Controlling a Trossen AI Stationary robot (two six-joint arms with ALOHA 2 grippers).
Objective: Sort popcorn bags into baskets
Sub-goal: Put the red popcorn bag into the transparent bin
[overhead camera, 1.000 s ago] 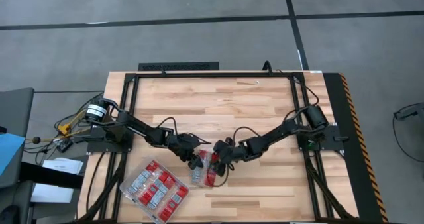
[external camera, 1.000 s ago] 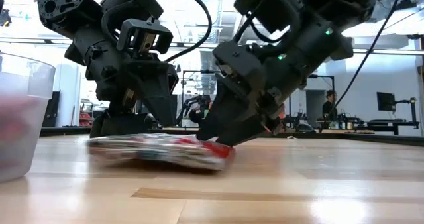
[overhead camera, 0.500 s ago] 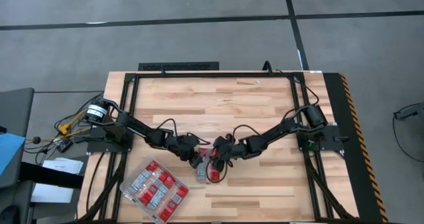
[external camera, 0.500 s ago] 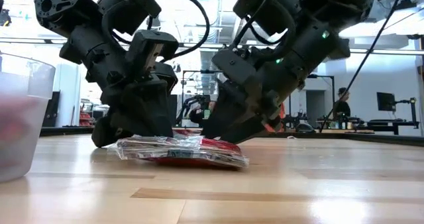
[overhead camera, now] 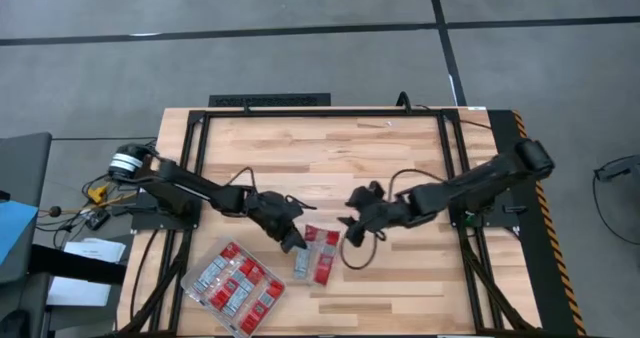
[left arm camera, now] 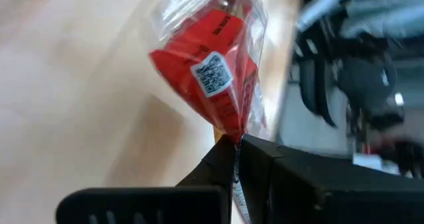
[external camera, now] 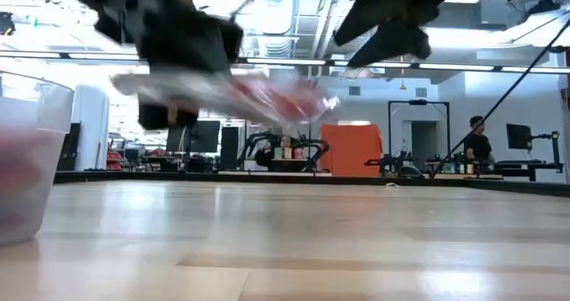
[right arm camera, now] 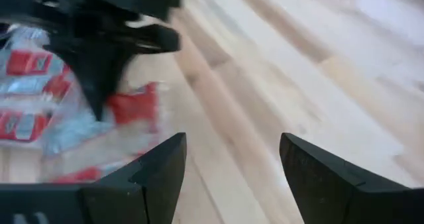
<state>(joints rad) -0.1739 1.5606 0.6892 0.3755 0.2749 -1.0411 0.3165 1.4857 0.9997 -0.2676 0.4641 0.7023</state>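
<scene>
At the front left corner of the table, in the high view, the clear tray (overhead camera: 236,286) is being shown lying flat, already lined with popcorn bags (overhead camera: 222,278). Just beyond its far right corner, the left gripper (overhead camera: 294,243) is being held low, fingers clamped on the edge of a clear-wrapped bundle of red packets (overhead camera: 312,254), which is lifted clear of the wood in the low view. The bundle's long axis is running front to back, the tray lying to its front left, nearer this arm. Farther right, the right gripper (overhead camera: 352,234) is being held apart, fingers spread and empty.
</scene>
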